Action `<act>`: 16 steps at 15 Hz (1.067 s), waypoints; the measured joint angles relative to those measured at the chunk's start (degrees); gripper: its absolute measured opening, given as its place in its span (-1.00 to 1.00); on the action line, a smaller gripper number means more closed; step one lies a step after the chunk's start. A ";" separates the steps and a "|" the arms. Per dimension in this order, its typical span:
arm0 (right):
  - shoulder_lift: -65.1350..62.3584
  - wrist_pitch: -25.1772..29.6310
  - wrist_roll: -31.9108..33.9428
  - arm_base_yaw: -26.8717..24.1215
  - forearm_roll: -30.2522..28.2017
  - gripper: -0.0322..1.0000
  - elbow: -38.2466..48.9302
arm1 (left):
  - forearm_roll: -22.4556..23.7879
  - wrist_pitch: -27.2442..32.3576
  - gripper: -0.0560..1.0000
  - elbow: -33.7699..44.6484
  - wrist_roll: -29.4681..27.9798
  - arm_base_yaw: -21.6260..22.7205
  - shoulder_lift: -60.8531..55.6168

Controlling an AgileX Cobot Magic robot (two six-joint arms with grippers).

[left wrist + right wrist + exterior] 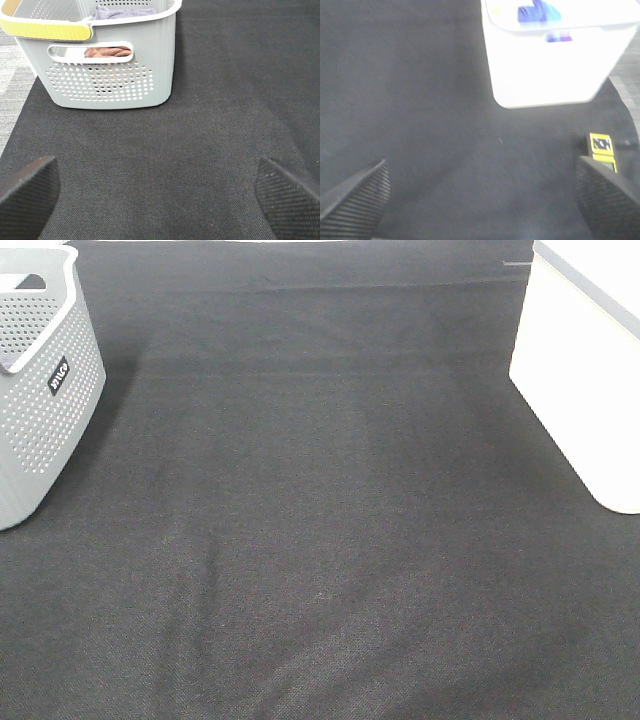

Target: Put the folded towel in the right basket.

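Observation:
The right basket [585, 390] is white and stands at the right edge of the black mat; it also shows in the right wrist view [555, 60]. A blue and purple folded towel [538, 13] lies inside it. My right gripper [485, 197] is open and empty, well above the mat in front of this basket. My left gripper [160, 195] is open and empty, facing the grey basket [105, 65]. Neither gripper shows in the exterior high view.
The grey perforated basket [40, 390] stands at the left edge and holds a brown towel [107, 51] and a grey-purple one [125, 11]. A yellow tag [602, 150] lies on the mat near the white basket. The black mat [320, 540] covers the table.

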 joint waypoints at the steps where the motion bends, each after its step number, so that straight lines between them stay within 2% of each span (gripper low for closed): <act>1: -2.41 -0.52 -0.34 0.00 -0.06 0.93 2.92 | -0.34 0.00 0.98 0.00 0.00 0.00 0.00; 3: -7.05 -2.46 -0.46 0.00 -0.06 0.93 8.71 | 0.00 0.00 0.98 0.00 0.00 0.00 0.00; 6: -7.33 -2.52 -0.06 0.00 -0.06 0.93 15.18 | 0.00 0.00 0.98 0.00 0.00 0.00 0.00; 7: -7.33 -4.30 0.00 0.00 -0.06 0.93 16.27 | 0.00 0.00 0.98 0.00 0.00 0.00 0.00; 11: -7.33 -6.19 0.00 0.00 0.80 0.93 17.53 | 0.00 0.00 0.98 0.00 0.00 0.00 0.00; 14: -7.33 -6.30 -0.06 0.00 5.44 0.93 17.53 | 0.00 0.00 0.98 0.00 0.00 0.00 0.00; 16: -7.33 -6.36 -0.52 0.00 6.07 0.93 17.53 | 0.00 0.00 0.98 0.00 0.00 0.00 0.00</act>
